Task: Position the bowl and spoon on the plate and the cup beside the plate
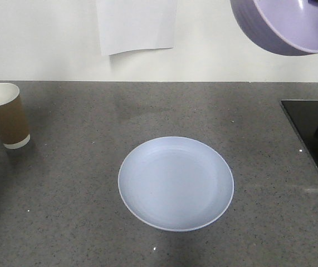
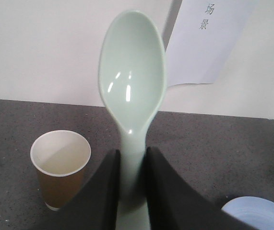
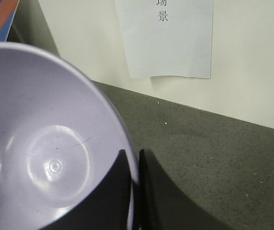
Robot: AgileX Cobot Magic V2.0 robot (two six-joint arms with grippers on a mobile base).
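The right tool [image 3: 134, 167] pinches the bowl [image 3: 45, 143] aloft and the left tool [image 2: 133, 165] clamps the spoon [image 2: 132, 86]. Next, I'd say, the bowl goes down onto the plate [image 1: 175, 183].

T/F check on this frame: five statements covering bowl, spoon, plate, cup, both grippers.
1. Nothing lies on the plate. True.
2. The bowl sits on the plate. False: it is up in the air, its rim clamped by the right gripper.
3. The left gripper holds the spoon by its handle, scoop pointing out. True.
4. The cup lies on its side. False: it stands upright on the counter.
5. The cup touches the plate. False: they are well apart.
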